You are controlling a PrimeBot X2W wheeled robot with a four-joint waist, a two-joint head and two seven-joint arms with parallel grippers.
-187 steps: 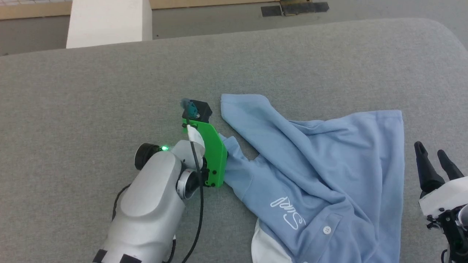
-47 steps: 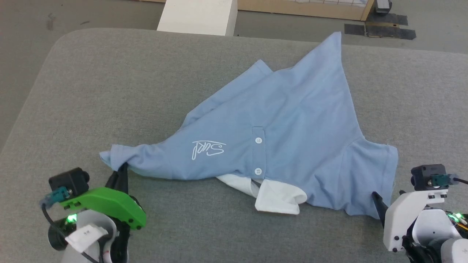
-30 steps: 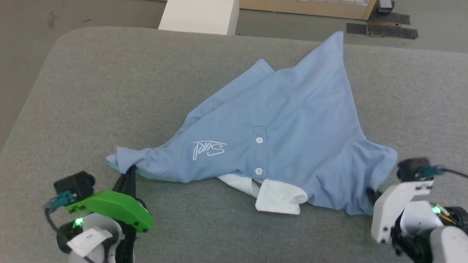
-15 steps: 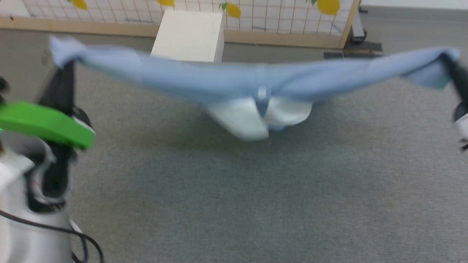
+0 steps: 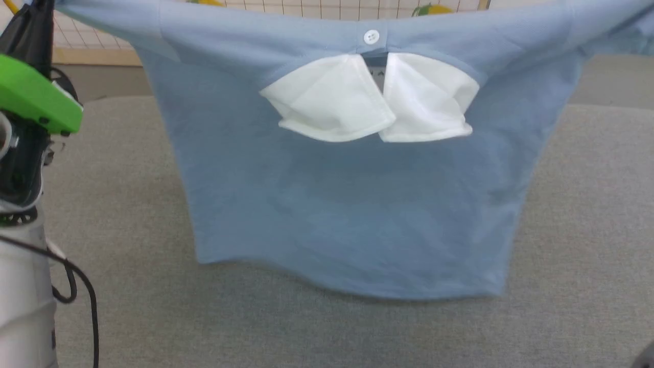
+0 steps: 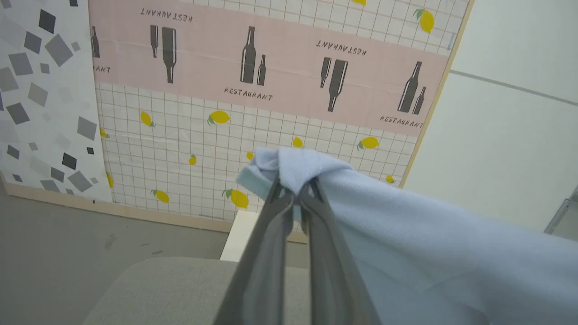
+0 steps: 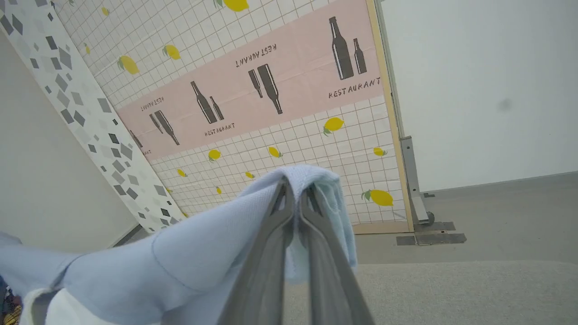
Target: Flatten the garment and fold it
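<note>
The grey fabric-covered tabletop fills the lower part of the head view. In front of it hangs the light blue short-sleeved polo shirt, stretched across the top of the frame from upper left to upper right. Its body drops like a curtain to a wavy hem in the lower middle, and whether that hem brushes the surface cannot be told.

The sag and soft ripples suggest a light, limp knit that will drape and crease readily, not slip. The white collar flops forward in two loose flaps at the upper middle.

The left gripper is pinched tight on a bunched sleeve end. The right gripper is likewise clamped on the opposite sleeve end. These outer ends look like sound holds for laying it flat. One small white button sits above the collar.
</note>
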